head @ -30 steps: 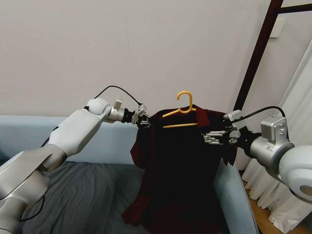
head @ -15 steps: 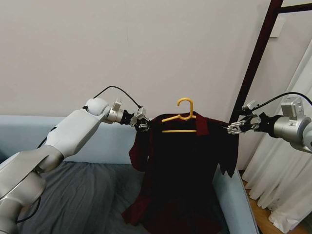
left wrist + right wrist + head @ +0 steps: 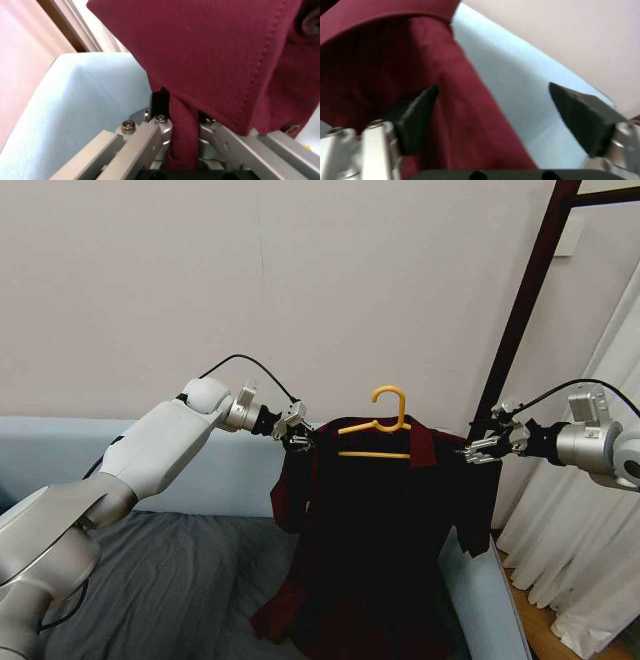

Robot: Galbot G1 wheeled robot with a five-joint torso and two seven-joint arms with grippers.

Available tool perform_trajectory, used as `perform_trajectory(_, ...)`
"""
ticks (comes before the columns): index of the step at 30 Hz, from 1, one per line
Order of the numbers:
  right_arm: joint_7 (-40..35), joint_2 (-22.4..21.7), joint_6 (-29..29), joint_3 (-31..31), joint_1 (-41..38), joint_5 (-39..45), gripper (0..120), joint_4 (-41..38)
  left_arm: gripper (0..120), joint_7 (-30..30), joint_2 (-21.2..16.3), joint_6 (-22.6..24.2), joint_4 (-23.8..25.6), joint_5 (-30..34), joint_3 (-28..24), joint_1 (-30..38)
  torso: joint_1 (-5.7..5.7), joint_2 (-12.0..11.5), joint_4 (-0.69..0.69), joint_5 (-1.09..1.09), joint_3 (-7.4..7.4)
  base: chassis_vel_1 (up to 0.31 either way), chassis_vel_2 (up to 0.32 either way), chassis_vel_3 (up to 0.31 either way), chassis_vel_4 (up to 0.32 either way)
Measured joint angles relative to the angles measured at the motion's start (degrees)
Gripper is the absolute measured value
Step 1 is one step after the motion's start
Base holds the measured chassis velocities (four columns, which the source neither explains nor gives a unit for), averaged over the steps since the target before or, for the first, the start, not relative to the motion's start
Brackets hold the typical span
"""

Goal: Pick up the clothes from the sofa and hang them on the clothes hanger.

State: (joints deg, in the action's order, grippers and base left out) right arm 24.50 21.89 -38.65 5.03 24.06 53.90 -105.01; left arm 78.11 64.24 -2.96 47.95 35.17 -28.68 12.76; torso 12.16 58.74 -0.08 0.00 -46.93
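- Our left claw [image 3: 298, 432] is clamped on one shoulder of the shirt [image 3: 380, 540]. In the left wrist view its fingers [image 3: 142, 140] pinch a fold of the dark red cloth between them.
- Our right claw [image 3: 478, 450] sits at the opposite shoulder. In the right wrist view its fingers [image 3: 415, 116] stand wide apart, with cloth lying against one of them but not gripped.
- The shirt hangs in the air on a yellow hanger [image 3: 375, 454], spread between our two arms, its lower part down over the sofa [image 3: 200, 470].
- A dark pole [image 3: 525, 310] rises behind the right claw, beside a pale curtain [image 3: 600, 560].
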Motion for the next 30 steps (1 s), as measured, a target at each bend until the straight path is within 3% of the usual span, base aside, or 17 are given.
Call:
perform_trajectory(17, 1.86, -1.16, 0.66, 0.11, 2.22, -0.85, 16, -2.84, 2, -1.87, 0.07, -1.38, 0.61, -2.09, 0.02, -0.61, 0.0, 0.0, 0.0, -0.01, 0.0, 0.0, 0.0, 0.0, 0.0)
perform_trajectory(30, 1.0, -0.84, 2.0, -0.16, 3.67, -0.9, 11, -4.79, 2, -1.62, 0.46, -2.43, -0.22, -1.7, -0.02, -0.46, 0.0, 0.0, 0.0, -0.01, 0.0, 0.0, 0.0, 0.0, 0.0)
